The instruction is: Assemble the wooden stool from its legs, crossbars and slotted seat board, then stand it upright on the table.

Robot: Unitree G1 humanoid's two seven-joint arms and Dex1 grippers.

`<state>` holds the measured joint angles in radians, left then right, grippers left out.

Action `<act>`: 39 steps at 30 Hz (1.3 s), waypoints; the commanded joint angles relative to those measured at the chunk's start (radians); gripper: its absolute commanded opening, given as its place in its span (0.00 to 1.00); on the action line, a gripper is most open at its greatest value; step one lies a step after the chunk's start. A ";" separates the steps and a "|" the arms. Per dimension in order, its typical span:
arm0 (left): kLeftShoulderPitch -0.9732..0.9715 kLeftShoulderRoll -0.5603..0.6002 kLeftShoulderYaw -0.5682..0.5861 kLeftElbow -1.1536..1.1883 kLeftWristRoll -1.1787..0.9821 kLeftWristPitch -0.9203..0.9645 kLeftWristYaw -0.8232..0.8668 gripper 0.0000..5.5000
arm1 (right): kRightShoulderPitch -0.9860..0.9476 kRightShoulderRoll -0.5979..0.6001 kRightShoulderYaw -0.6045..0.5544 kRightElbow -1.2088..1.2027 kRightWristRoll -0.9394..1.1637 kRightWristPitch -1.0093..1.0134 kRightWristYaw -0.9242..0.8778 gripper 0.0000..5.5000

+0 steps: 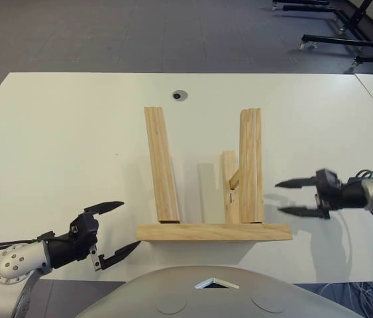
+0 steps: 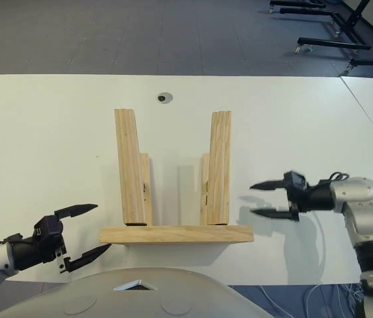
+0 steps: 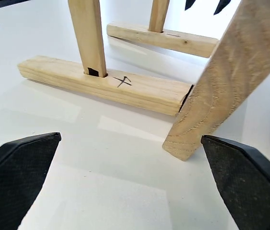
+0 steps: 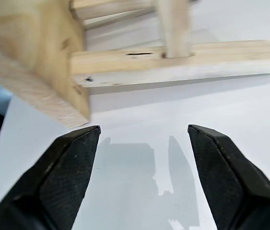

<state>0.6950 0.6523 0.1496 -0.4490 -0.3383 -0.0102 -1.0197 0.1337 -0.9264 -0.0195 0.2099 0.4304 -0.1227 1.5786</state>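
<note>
Left eye view: the left pincer (image 1: 131, 224) is held low near the front edge of the white table (image 1: 53, 146). Its two black fingers (image 3: 19, 167) are spread wide with nothing between them. Just to its right, clear of the fingertips, is the left end of the seat board (image 1: 214, 232), which stands on its long edge across the table.

Beyond that end, ahead of the pincer and to its right, the left leg (image 1: 161, 165) lies flat. Its near end butts against the board and it runs away from the robot. It carries a pencilled cross (image 3: 123, 81), and the left crossbar (image 2: 145, 189) stands upright in a slot beside that mark.

The right pincer (image 1: 279, 197) is on the other side of the assembly, also released and empty, with its fingertips pointing inward. The right leg (image 1: 251, 165) lies flat just beside those tips without touching them, and it also butts against the board. The right crossbar (image 1: 229, 182) rises from that leg on the side away from this pincer. The board's right end sits slightly nearer the robot than the fingertips.

Well beyond both pincers, past the legs' far ends, a round grommet (image 1: 180, 95) is set in the tabletop. Black wheeled stand bases (image 1: 332, 36) rest on the grey floor behind the table.
</note>
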 commanded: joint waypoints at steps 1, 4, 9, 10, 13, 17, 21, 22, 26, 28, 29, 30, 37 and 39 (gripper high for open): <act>-0.018 -0.015 -0.042 0.032 0.044 -0.048 0.021 0.98 | 0.202 -0.025 -0.011 -0.118 -0.003 -0.171 0.034 0.61; -0.013 -0.021 -0.060 0.033 0.043 -0.055 0.029 0.98 | 0.261 -0.017 -0.055 -0.185 0.043 -0.163 0.021 0.61; -0.012 -0.005 -0.066 0.034 0.030 -0.049 0.020 0.98 | 0.216 0.008 -0.090 -0.235 0.082 -0.089 -0.046 0.61; -0.015 -0.003 -0.066 0.037 0.031 -0.048 0.020 0.98 | 0.217 0.010 -0.089 -0.239 0.083 -0.081 -0.053 0.61; -0.026 -0.004 -0.070 0.042 0.031 -0.044 0.024 0.98 | 0.247 0.005 -0.081 -0.261 0.092 -0.056 -0.046 0.61; -0.034 -0.007 -0.082 0.032 0.031 -0.033 0.032 0.98 | 0.322 0.004 -0.098 -0.313 0.105 -0.052 -0.031 0.61; -0.055 -0.012 -0.104 0.032 0.034 -0.019 0.042 0.98 | 0.340 0.010 -0.133 -0.376 0.153 -0.035 -0.036 0.61; -0.061 -0.011 -0.109 0.033 0.034 -0.018 0.043 0.98 | 0.347 0.013 -0.143 -0.393 0.162 -0.034 -0.041 0.61; -0.071 -0.004 -0.119 0.037 0.031 -0.015 0.043 0.95 | 0.354 0.018 -0.164 -0.441 0.183 -0.017 -0.049 0.55; -0.076 0.001 -0.118 0.041 0.024 -0.011 0.038 0.89 | 0.383 0.019 -0.165 -0.461 0.177 -0.020 -0.044 0.48; -0.075 0.004 -0.115 0.042 0.017 -0.009 0.032 0.86 | 0.395 0.021 -0.165 -0.467 0.173 -0.023 -0.043 0.44; -0.075 0.007 -0.113 0.043 0.010 -0.008 0.027 0.83 | 0.406 0.023 -0.166 -0.472 0.170 -0.025 -0.043 0.41; -0.092 0.018 -0.116 0.048 -0.012 -0.002 0.005 0.61 | 0.441 0.039 -0.169 -0.499 0.168 -0.044 -0.041 0.25; -0.115 0.021 -0.074 0.019 -0.120 0.073 -0.001 0.56 | 0.449 0.038 -0.172 -0.520 0.193 -0.030 -0.030 0.25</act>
<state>0.6090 0.6507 0.0397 -0.4083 -0.3842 0.0005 -1.0169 0.5719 -0.8845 -0.1873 -0.2819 0.6043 -0.1641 1.5293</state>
